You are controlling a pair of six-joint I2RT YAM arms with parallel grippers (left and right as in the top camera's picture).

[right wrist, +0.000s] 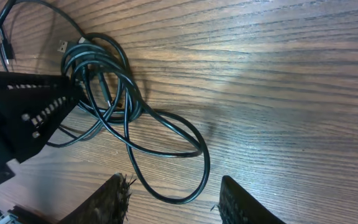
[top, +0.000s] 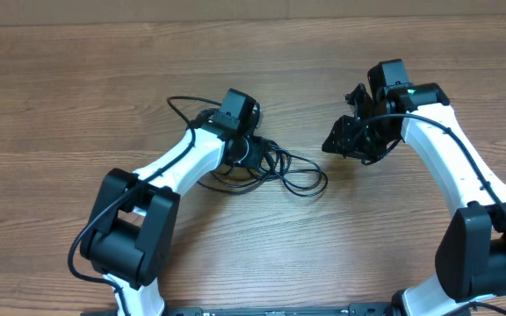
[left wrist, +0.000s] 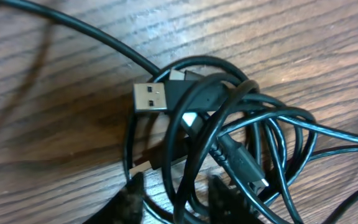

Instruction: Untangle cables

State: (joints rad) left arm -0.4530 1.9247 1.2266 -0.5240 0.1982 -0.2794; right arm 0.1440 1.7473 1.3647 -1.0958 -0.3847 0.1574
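The cables (top: 299,181) are thin black cords lying in a tangled bundle with loose loops on the wooden table. My left gripper (top: 255,154) sits down on the bundle. In the left wrist view its fingers (left wrist: 178,198) are apart and straddle a few strands, close to a USB plug (left wrist: 151,98). My right gripper (top: 345,145) is open and empty just right of the loops. In the right wrist view its fingers (right wrist: 176,200) frame the end of one loose loop (right wrist: 188,186) without touching it, and the bundle (right wrist: 101,74) lies farther off.
One long strand (top: 176,105) runs off to the upper left of the bundle. The left gripper's black body (right wrist: 23,118) shows beside the bundle in the right wrist view. Bare wooden tabletop (top: 77,96) lies all around.
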